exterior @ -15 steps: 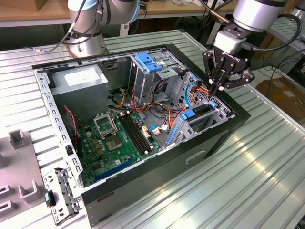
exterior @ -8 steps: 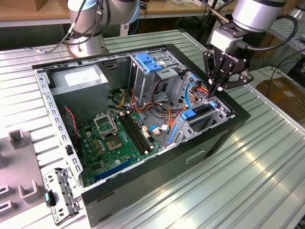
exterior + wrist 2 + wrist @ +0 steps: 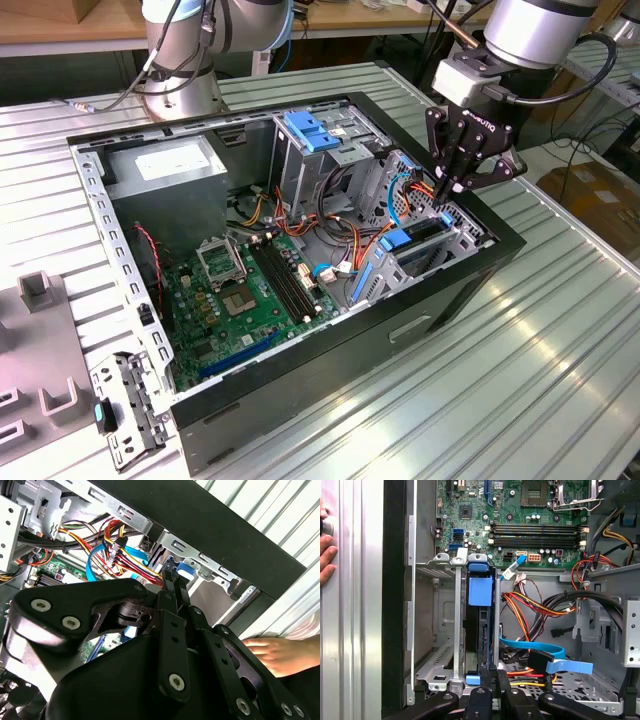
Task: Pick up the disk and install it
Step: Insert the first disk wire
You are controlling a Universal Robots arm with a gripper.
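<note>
The gripper (image 3: 460,183) hung over the corner of the open computer case (image 3: 420,330) at the exterior view's right, its fingers (image 3: 490,680) drawn together on the top edge of the disk (image 3: 481,630). The disk stood on edge in the drive bay (image 3: 457,645), blue rails showing at its ends; it seemed nearly seated, though its lower part was hidden. Beside the bay ran a blue data cable (image 3: 555,657) and red-and-yellow power wires (image 3: 530,605). A person's hand (image 3: 272,652) rested on the ribbed table (image 3: 540,380) just beside the case.
</note>
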